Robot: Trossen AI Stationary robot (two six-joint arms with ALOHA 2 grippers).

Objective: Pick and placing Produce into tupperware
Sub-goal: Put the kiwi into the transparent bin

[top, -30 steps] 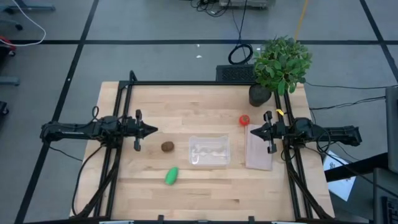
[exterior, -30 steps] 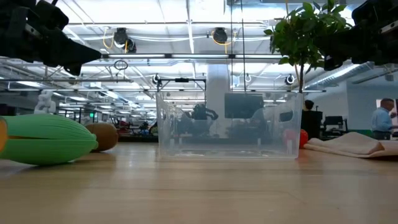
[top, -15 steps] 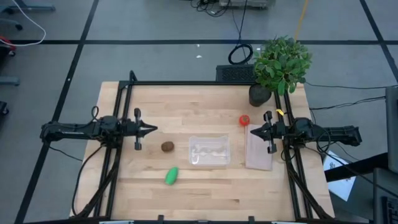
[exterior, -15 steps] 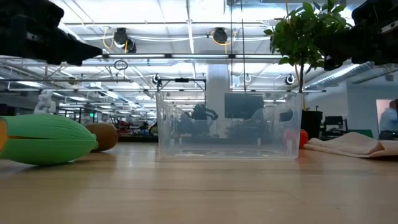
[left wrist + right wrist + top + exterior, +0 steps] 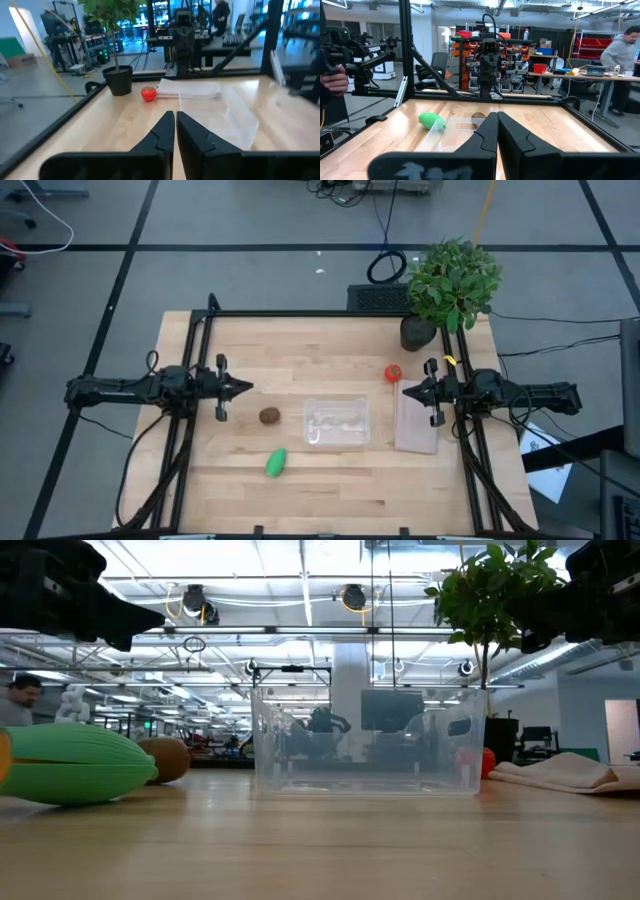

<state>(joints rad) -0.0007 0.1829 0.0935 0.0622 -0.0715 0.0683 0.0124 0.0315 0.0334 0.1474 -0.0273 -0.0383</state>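
Produce, three pieces, all loose on the table (image 5: pixel 330 340) and outside the tub (image 5: pixel 337 423). Kiwi (image 5: pixel 269 416) just left of the tub in the high view, apart from it; green piece (image 5: pixel 276 462) lower left of the tub, near the frame's lower middle; tomato (image 5: pixel 393 372) upper right of the tub, close to the cloth (image 5: pixel 417 420). Tub clear and empty, near the middle of the table, folded cloth lying just to its right. Plant (image 5: pixel 450 285) in a dark pot at the table's upper right corner.

Left gripper (image 5: pixel 247 389) at mid-left of the high view, above the table, pointing right toward the kiwi but short of it; fingers together, nothing between them. Right gripper (image 5: pixel 406 391) at mid-right, over the cloth's upper left edge, pointing left, just below the tomato; fingers pressed together, holding nothing.

In the low view, green piece large at the far left, kiwi just behind it, tub at centre, tomato peeking past the tub's right wall, cloth at the far right. A person (image 5: pixel 621 50) at the right edge of the right wrist view, beyond the table.
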